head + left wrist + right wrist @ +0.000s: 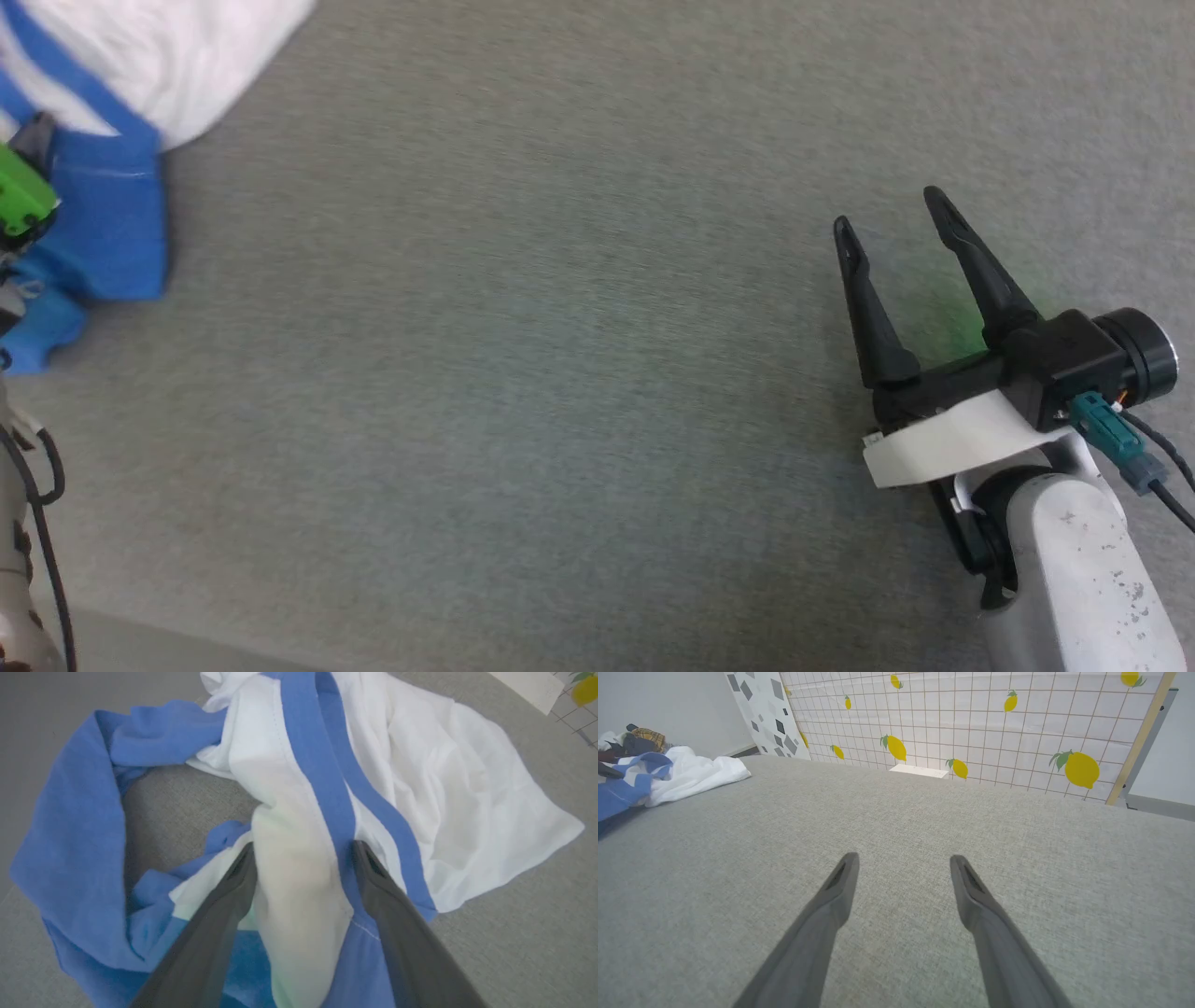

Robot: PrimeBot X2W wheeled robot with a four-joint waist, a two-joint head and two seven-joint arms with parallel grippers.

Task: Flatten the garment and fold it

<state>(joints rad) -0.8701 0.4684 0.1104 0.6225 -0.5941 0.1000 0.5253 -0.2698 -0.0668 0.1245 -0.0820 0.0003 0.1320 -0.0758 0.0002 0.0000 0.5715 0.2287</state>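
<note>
Though straddled by the left gripper [303, 851], jaws wide with a white-and-blue fold between the fingers [243, 872], lies crumpled in a heap at the far left of the grey surface [560, 373]: the garment [467, 812]. Well apart, over bare surface, gapes wide and empty: right gripper [889, 210].

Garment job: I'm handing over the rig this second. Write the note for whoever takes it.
Left gripper: open, fingers astride a bunched fold of the garment, not clamped.
Right gripper: open, holding nothing, over the grey surface, well apart from the garment.
Garment: crumpled heap at the robot's left.
Done: nothing flattened or folded.
To do: spread it flat, then fold.
</note>
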